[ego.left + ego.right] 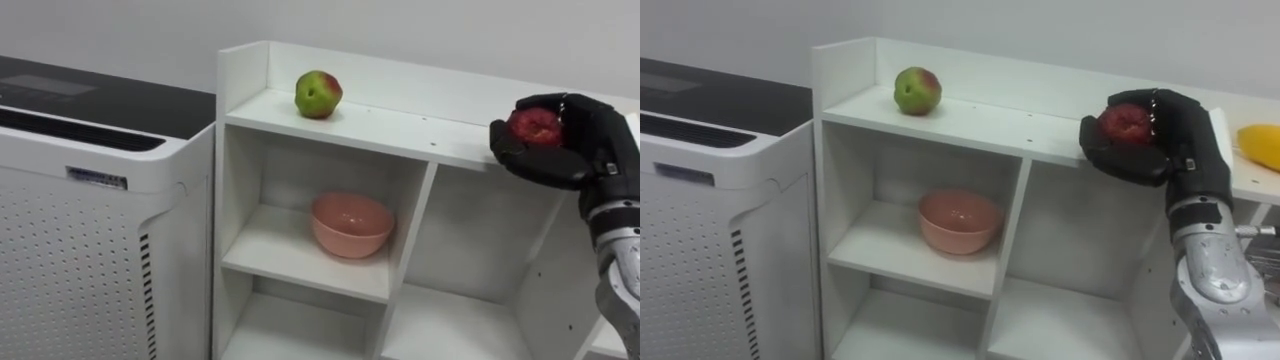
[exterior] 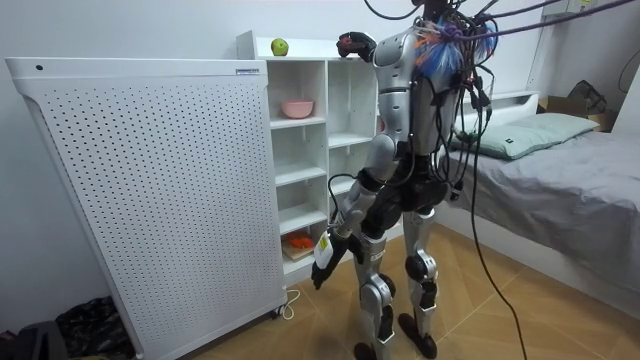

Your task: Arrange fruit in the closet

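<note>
A humanoid robot is standing at a tall white open-shelved closet [image 1: 400, 130] in a bedroom, facing its upper compartments. Nearest the head camera, on the robot's left, a large white appliance with a perforated front and a dark top [image 1: 90, 200] is standing against the closet's side.

The robot's right hand [image 1: 575, 145] is reaching up to the front edge of the closet's top board, black fingers curling tightly round a dark red apple [image 1: 535, 127]. The fruit is sitting in the palm, level with the board and just at its lip. Whether the apple is touching the board cannot be told.

In the room view the left hand [image 2: 324, 265] is hanging low beside the thigh; its state cannot be told from there.

One shelf below the top board, a shallow pink bowl [image 1: 351, 224] is sitting upright in the left-hand compartment. Further back on the top board, well to the left of the held fruit, a green apple with a red blush [image 1: 318, 94] is resting close to the raised back wall. A yellow fruit [image 1: 1260, 146] is lying on the same level beyond the right hand. A bed with grey covers [image 2: 560, 190] is standing behind the robot.
</note>
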You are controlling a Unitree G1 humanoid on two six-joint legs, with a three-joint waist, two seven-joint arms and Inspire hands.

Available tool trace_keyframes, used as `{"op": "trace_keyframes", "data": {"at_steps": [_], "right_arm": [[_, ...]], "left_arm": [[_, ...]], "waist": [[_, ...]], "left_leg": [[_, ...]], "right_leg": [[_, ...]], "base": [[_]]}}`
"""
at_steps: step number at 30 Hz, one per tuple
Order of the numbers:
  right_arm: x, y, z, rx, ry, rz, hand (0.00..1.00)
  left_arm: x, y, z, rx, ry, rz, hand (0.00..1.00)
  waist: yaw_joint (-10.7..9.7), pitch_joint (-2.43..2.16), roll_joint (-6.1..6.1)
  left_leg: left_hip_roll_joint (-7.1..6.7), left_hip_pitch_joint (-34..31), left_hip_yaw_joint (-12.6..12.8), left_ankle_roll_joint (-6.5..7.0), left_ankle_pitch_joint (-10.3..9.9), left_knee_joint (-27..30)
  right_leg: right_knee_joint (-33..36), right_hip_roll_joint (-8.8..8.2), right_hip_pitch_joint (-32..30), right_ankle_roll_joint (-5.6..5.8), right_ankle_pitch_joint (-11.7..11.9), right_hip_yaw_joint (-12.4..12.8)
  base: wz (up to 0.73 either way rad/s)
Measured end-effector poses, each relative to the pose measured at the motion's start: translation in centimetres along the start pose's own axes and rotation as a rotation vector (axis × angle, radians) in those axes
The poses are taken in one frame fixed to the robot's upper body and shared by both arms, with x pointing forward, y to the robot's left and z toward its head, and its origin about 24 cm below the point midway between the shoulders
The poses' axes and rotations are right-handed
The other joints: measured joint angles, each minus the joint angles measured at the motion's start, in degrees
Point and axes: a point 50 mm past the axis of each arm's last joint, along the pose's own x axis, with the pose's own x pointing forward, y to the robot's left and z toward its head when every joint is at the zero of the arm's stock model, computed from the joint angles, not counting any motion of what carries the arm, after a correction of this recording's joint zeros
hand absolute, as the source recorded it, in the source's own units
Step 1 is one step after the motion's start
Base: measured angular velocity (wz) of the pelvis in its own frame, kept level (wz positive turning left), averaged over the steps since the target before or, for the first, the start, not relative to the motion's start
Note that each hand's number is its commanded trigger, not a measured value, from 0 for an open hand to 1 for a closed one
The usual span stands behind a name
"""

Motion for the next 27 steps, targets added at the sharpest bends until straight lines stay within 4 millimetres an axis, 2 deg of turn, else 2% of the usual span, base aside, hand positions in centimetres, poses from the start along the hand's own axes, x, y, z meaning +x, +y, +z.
{"op": "trace_keyframes", "data": {"at_steps": [5,7,11,12,17,19,21,23,26,27], "right_arm": [[0.0,0.4,1.0,0.074,-0.028,0.015,1.0],[-0.4,0.7,1.9,0.091,-0.066,0.036,1.0],[-1.4,1.8,3.3,0.098,-0.133,0.092,1.0],[-1.9,2.2,3.7,0.101,-0.158,0.113,1.0],[-3.3,3.9,6.1,0.168,-0.264,0.17,1.0],[-3.8,4.5,7.2,0.217,-0.307,0.186,1.0],[-4.4,4.9,8.1,0.251,-0.344,0.205,1.0],[-4.9,5.1,8.6,0.276,-0.368,0.215,1.0],[-5.7,5.4,9.1,0.295,-0.391,0.248,1.0],[-6.0,5.7,9.3,0.301,-0.4,0.275,1.0]], "left_arm": [[0.0,-0.2,-0.2,-0.011,0.004,-0.006,0.0],[0.0,-0.3,-0.1,-0.016,0.002,-0.01,0.0],[0.0,-0.5,-0.2,-0.015,0.012,-0.016,0.0],[0.0,-0.6,-0.2,-0.014,0.008,-0.015,0.0],[0.0,-0.5,0.1,-0.015,-0.008,0.004,0.0],[0.0,-0.6,0.1,-0.017,-0.008,0.015,0.0],[0.0,-0.7,0.2,-0.02,-0.01,0.026,0.0],[0.0,-0.8,0.2,-0.021,-0.011,0.04,0.0],[-0.1,-1.0,0.0,-0.023,-0.016,0.045,0.0],[-0.2,-1.2,-0.1,-0.024,-0.013,0.042,0.0]], "waist": [[-0.12,0.33,0.46],[-0.09,0.52,0.91],[0.1,0.17,1.43],[0.21,0.09,1.5],[0.05,-0.04,1.8],[0.12,-0.48,2.34],[0.12,-0.64,2.78],[0.13,-0.65,3.06],[0.17,-0.32,3.67],[0.09,-0.37,3.76]], "left_leg": [[0.0,-0.13,0.39,0.0,0.0,-0.2],[0.04,-0.18,0.88,0.0,0.0,-0.42],[0.01,-0.34,1.36,0.1,0.29,-0.81],[0.01,-0.2,1.57,0.1,0.3,-0.85],[0.0,-0.1,1.7,0.1,0.3,-1.14],[0.01,0.09,1.86,0.11,0.31,-1.53],[0.01,0.15,1.95,0.16,0.35,-1.75],[0.01,0.16,1.99,0.16,0.36,-1.75],[0.08,0.03,2.38,0.17,0.41,-1.69],[0.14,0.0,2.68,0.17,0.41,-1.66]], "right_leg": [[-0.01,-0.02,-0.27,0.0,0.0,0.23],[0.02,0.05,-0.71,0.0,0.0,1.3],[0.04,0.04,-1.6,0.0,0.0,1.95],[0.03,0.11,-1.77,0.0,0.0,2.83],[-0.11,0.13,-2.03,0.0,0.01,3.09],[-0.11,0.14,-2.05,0.02,0.02,3.61],[-0.16,0.12,-2.05,0.03,0.02,3.58],[-0.15,0.13,-2.01,0.03,0.02,3.52],[-0.1,0.12,-2.02,0.03,0.02,3.54],[-0.01,0.13,-2.16,0.03,0.03,3.78]], "base": [[-0.03],[-0.12],[-0.09],[-0.09],[-0.04],[-0.02],[0.0],[0.0],[-0.05],[-0.1]]}}
